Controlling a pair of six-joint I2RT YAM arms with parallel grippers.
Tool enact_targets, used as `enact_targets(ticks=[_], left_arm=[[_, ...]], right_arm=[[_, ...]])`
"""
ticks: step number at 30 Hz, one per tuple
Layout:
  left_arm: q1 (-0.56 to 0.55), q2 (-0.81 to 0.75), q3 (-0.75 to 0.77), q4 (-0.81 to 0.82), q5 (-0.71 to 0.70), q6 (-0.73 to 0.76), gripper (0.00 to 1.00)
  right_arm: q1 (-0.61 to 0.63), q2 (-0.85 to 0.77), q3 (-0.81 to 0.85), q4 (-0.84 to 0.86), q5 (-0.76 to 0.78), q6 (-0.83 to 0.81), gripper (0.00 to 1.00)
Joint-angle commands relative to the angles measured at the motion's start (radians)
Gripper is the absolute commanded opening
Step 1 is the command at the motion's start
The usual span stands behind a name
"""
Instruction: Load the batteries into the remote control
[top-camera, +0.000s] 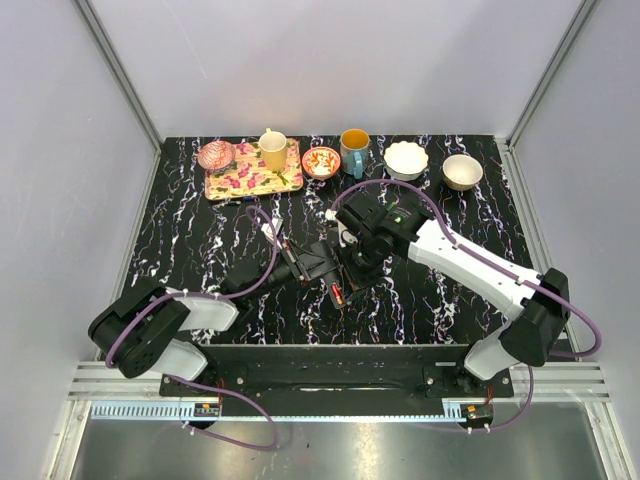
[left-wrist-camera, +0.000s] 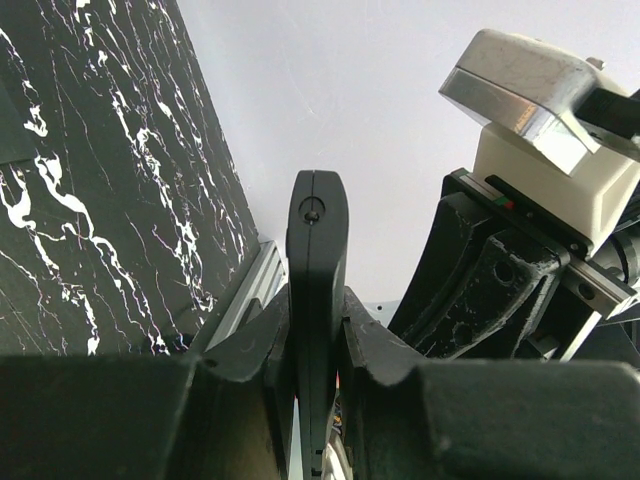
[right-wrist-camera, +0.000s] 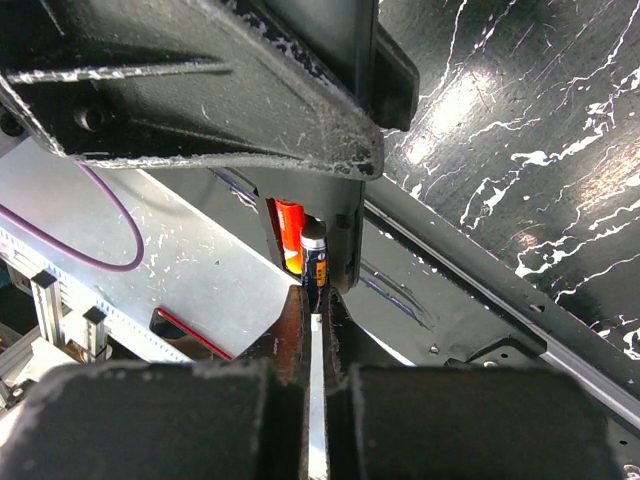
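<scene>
My left gripper (left-wrist-camera: 316, 300) is shut on the remote control (left-wrist-camera: 316, 250), a slim black bar seen edge-on and held off the table. In the top view the left gripper (top-camera: 318, 262) and right gripper (top-camera: 352, 268) meet at mid-table, and the remote's lower end (top-camera: 336, 290) shows a red spot. My right gripper (right-wrist-camera: 314, 295) is shut on a dark blue battery (right-wrist-camera: 314, 262), whose top end is inside the remote's open compartment (right-wrist-camera: 345, 245). An orange battery (right-wrist-camera: 290, 232) sits in the compartment beside it. The left gripper's finger (right-wrist-camera: 200, 90) hides most of the remote in the right wrist view.
Along the table's back stand a floral tray (top-camera: 250, 182) with a yellow cup (top-camera: 272, 150) and a pink bowl (top-camera: 215, 155), a red patterned bowl (top-camera: 321, 161), a teal mug (top-camera: 354, 150), a white bowl (top-camera: 406, 159) and a beige bowl (top-camera: 462, 171).
</scene>
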Motion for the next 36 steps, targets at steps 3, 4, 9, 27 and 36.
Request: enact_targets(ticks=[3, 4, 9, 27, 36], left_arm=[[-0.02, -0.053, 0.001, 0.15, -0.009, -0.013, 0.0], [-0.021, -0.053, 0.0, 0.149, -0.008, -0.013, 0.0], [-0.029, -0.052, -0.002, 0.139, -0.015, -0.02, 0.0], [-0.04, -0.006, 0.006, 0.211, 0.006, -0.063, 0.0], [-0.038, -0.007, 0.001, 0.221, 0.002, -0.068, 0.0]], right_arm=[[0.009, 0.019, 0.016, -0.013, 0.093, 0.002, 0.0], [0.011, 0.026, 0.022, -0.016, 0.11, 0.002, 0.0], [0.009, 0.035, 0.034, -0.037, 0.145, -0.004, 0.0], [0.009, 0.096, 0.123, -0.049, 0.234, -0.002, 0.0], [0.009, 0.116, 0.115, -0.051, 0.248, -0.007, 0.09]])
